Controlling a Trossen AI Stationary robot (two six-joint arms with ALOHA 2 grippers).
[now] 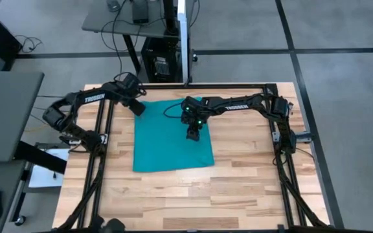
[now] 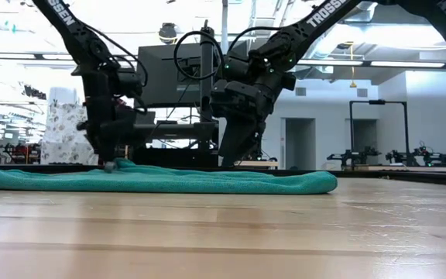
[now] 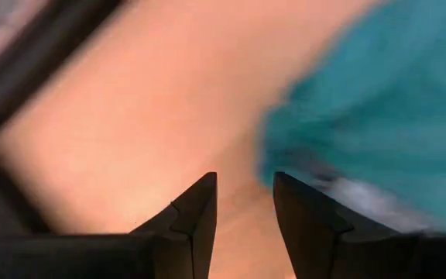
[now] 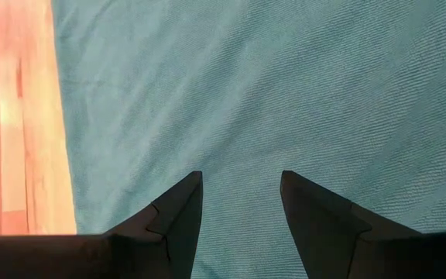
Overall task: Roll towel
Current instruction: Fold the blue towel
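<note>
Towel (image 1: 172, 136) lay flat and unrolled on the table (image 1: 251, 188) — judged the rolling not yet begun, grippers only taking position at its far corner and over its middle. Left gripper (image 1: 138, 109) hung low at the far corner, cloth edge just beside its fingertips, fingers parted, nothing held. Right gripper (image 1: 192, 134) pointed steeply down over mid-cloth, towel directly beneath it, fingers apart and empty. Next move likely calls for both to pinch the far edge evenly — then fold it over.

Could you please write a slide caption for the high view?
Teal towel spread flat on the wooden table; left gripper at its corner, right gripper open above it.
</note>
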